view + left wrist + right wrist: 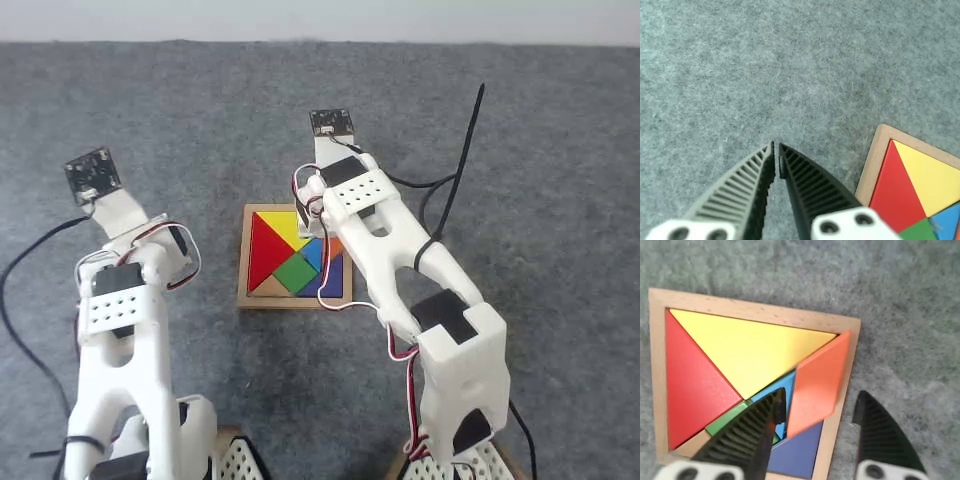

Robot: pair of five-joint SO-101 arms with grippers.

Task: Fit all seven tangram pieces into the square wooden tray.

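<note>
One orange parallelogram lies askew between the spread fingers of the right gripper, its long axis running ahead across the rim of the tray, while the left gripper, pressed together, sits farther off.

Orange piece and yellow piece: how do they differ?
The orange piece is a parallelogram; the yellow piece is a triangle. The yellow piece is clearly larger than the orange piece. The yellow piece lies flat inside the tray, while the orange piece sits askew over its rim. Both are flat tangram pieces.
</note>
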